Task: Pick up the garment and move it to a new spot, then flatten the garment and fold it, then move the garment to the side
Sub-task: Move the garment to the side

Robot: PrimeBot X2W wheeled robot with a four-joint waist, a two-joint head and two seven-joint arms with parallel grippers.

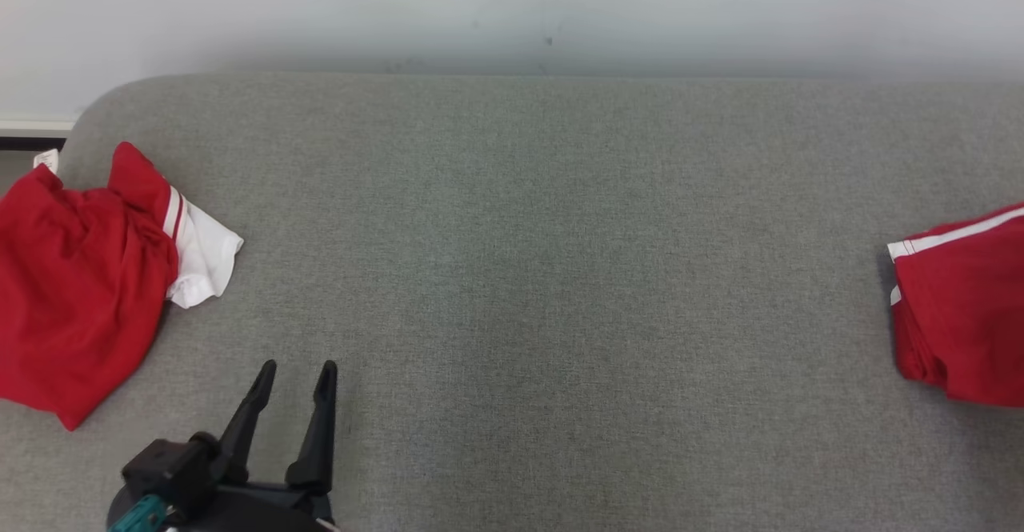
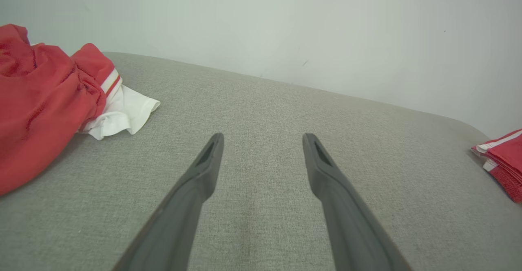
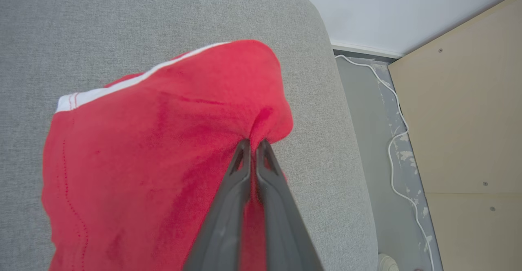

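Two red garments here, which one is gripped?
The folded garment at the right edge, pinched by the right gripper. The crumpled garment at left, white sleeve out, lies untouched.

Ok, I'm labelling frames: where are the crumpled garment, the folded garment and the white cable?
crumpled garment (image 1: 80,300), head view, its red body.
folded garment (image 3: 142,161), right wrist view, its top red layer.
white cable (image 3: 391,161), right wrist view, its stretch along the floor.

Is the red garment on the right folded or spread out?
Folded: the right red garment shows several stacked layers along its edge.
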